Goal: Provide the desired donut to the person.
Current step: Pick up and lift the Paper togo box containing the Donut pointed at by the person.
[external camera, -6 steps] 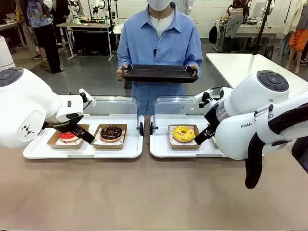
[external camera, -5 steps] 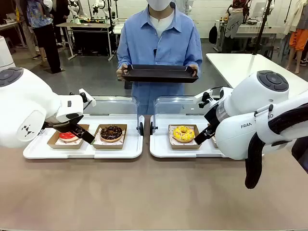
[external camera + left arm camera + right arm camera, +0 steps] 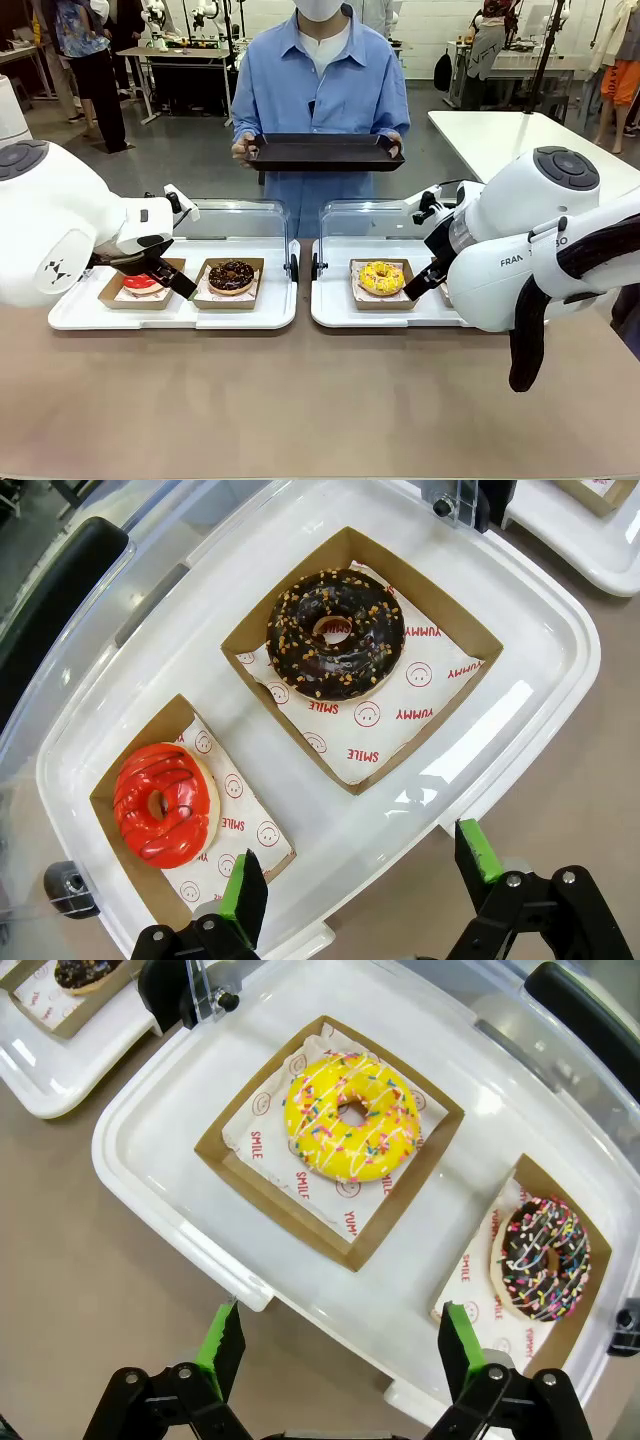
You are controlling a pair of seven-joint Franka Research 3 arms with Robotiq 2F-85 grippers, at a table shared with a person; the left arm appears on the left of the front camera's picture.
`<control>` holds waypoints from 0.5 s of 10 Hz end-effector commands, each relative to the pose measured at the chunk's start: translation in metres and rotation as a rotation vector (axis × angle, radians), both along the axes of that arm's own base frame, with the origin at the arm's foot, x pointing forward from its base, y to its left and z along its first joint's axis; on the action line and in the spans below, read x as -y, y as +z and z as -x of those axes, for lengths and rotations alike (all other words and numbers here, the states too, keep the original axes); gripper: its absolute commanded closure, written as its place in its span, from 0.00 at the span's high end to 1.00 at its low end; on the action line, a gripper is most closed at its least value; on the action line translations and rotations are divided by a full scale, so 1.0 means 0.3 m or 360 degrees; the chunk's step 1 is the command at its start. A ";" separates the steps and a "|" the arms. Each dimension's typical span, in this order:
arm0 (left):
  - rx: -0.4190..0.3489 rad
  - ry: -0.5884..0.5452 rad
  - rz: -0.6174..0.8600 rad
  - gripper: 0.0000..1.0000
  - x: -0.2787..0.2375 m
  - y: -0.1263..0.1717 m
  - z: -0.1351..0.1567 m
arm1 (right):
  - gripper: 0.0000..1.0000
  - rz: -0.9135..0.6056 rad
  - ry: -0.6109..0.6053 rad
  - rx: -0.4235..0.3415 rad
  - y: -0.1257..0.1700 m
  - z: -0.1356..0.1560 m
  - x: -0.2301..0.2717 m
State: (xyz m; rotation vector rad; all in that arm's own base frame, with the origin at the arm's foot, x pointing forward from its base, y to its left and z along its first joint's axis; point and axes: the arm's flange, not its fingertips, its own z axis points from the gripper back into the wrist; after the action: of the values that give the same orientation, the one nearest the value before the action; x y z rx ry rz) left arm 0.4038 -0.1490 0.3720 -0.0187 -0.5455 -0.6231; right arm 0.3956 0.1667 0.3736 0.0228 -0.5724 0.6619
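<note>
The person in a light blue shirt stands across the table, holding a black tray in both hands. On the left white tray a red-glazed donut and a chocolate nut donut sit in paper boxes. The right white tray holds a yellow sprinkled donut and a chocolate sprinkled donut. My left gripper hovers open above the left tray's near edge. Open and holding nothing, my right gripper hangs over the right tray's near edge.
Clear hinged lids stand up behind both trays. The brown table lies bare in front of the trays. A white table stands at the back right, and other people and benches are far behind.
The person and the black tray have shifted slightly to the left. Both arms have stayed still.
</note>
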 end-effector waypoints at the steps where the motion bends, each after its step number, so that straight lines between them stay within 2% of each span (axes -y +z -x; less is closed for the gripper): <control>1: 0.0000 0.0000 0.0000 1.00 0.000 0.000 0.000 | 1.00 0.0000 0.0000 0.0000 0.000 0.000 0.000; 5: 0.0000 0.0000 0.0000 1.00 0.000 0.000 0.000 | 1.00 0.0000 0.0000 0.0000 0.000 0.000 0.000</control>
State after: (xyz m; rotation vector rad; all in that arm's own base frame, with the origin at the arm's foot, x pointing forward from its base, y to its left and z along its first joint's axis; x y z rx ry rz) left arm 0.4038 -0.1490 0.3720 -0.0187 -0.5455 -0.6231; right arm 0.3956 0.1667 0.3736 0.0228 -0.5724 0.6619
